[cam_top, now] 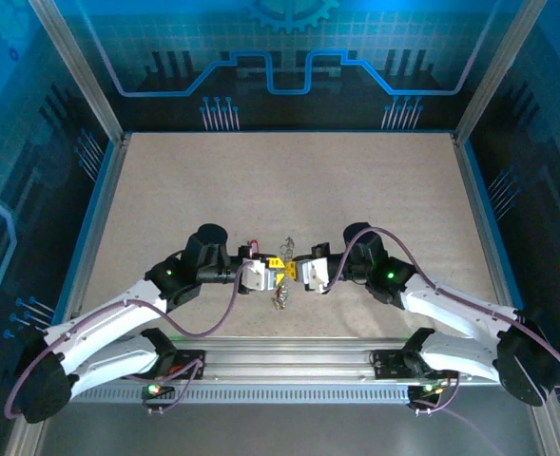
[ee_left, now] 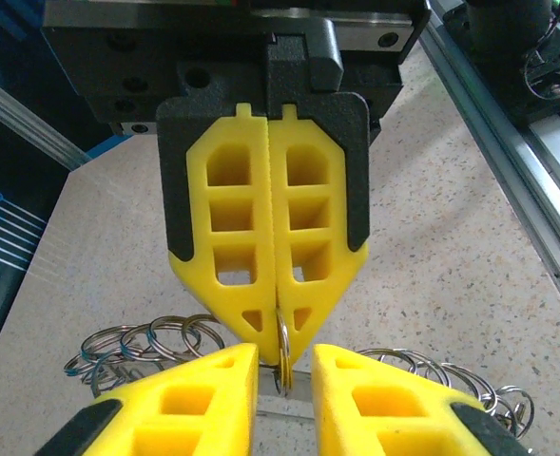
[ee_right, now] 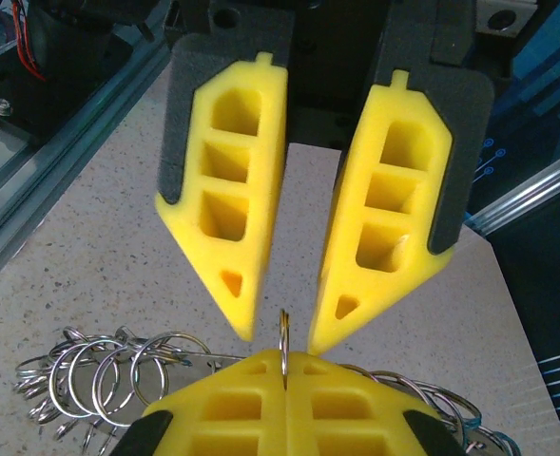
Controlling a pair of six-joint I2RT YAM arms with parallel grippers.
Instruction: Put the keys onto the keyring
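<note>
The keyring is a thin silvery split loop, seen edge-on, standing upright. My right gripper is shut on its lower part. In the left wrist view the same ring pokes out of the right gripper's closed yellow tips. My left gripper is open, and its fingers flank the ring's free edge without touching it. Seen from above, the left gripper and right gripper meet tip to tip at the table's near middle. The keys are hidden; I make out no coloured heads.
Linked silver rings hang well above the speckled table in bunches on both sides of the grippers, and as a small cluster seen from above. The aluminium rail runs along the near edge.
</note>
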